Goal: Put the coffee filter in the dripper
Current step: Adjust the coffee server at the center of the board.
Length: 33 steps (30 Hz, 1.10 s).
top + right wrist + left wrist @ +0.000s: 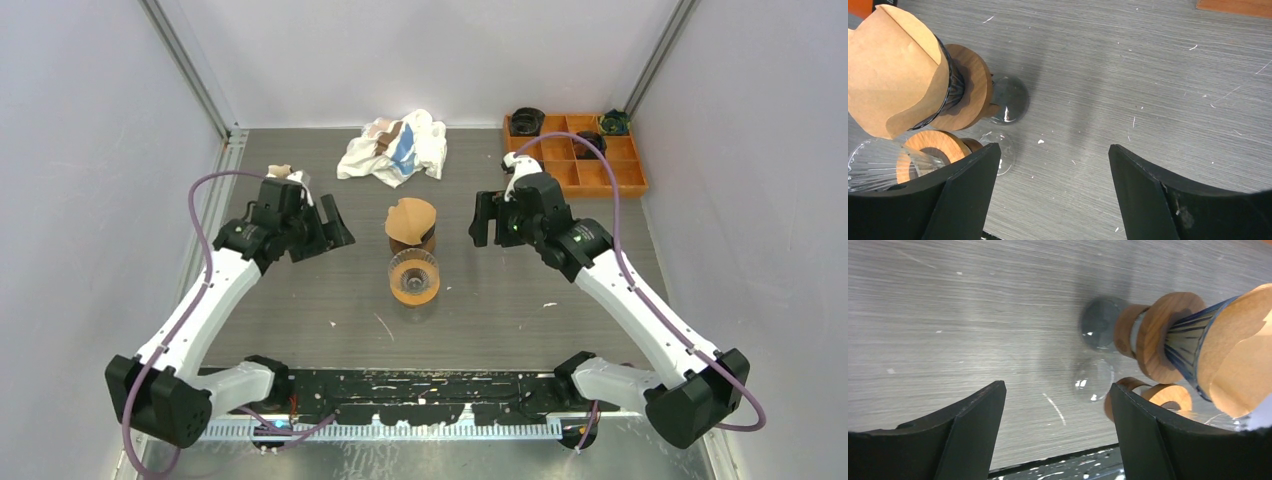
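Grey wood-grain table [520, 300], white-walled cell — filter looks seated, so I'd call this the release step.
Brown creased paper filter [411, 218] sits in the far blue-ribbed glass dripper [427, 243] with a wooden collar; the clear ribbed glass dripper [414, 277] just in front holds no paper. Left hand [335, 235] and right hand [487, 225] flank the pair, both spread wide, gripping nothing. Next move: back off clean — thin paper, top-heavy cone.

White tubular links and black joint housings on the left arm [205, 300], lower left of frame; same on the right arm [640, 305], lower right. Purple cable [193, 215] looping along each, base to wrist. Left gripper [1056, 386] and right gripper [1053, 147]: broad matte-black wedge fingers, pale scuff marks on the right one's inner face.
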Motion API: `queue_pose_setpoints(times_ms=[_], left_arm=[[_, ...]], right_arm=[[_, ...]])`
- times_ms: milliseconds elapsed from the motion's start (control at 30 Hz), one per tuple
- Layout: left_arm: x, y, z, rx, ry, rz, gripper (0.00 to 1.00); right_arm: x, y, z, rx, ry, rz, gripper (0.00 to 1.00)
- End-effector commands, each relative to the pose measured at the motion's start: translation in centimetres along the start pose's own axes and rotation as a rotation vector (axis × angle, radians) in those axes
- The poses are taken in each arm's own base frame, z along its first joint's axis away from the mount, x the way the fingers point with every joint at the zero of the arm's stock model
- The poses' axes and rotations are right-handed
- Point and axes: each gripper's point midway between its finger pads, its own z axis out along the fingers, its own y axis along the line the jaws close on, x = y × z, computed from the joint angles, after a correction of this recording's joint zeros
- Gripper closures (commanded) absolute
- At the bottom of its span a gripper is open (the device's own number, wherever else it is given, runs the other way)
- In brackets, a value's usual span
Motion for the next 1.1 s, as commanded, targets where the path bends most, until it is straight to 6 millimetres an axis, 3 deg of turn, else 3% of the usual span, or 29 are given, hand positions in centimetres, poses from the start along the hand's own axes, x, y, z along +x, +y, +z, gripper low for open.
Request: queue_pose_setpoints(times_ms=[0, 233, 567, 1067], left_arm=[[0.3, -3.5, 2.2, 0.202, 0.029, -0.073, 0.22], [4.3, -5.8, 6.3, 0.321, 0.123, -0.177, 0.23], [7.5, -6.1, 9.8, 0.309, 0.194, -0.252, 0.23], [11.6, -6.5, 9.2, 0.312, 0.283, -0.232, 0.23]], right_arm=[[-1.9, 0.8, 0.3, -0.052, -0.098, -0.002, 0.14], [-1.2, 0.6, 0.7, -0.061, -0.102, 0.001, 0.11], [-1.1, 0.8, 0.9, -0.073, -0.106, -0.007, 0.10], [-1.2, 0.9, 1.2, -0.073, -0.100, -0.015, 0.09]])
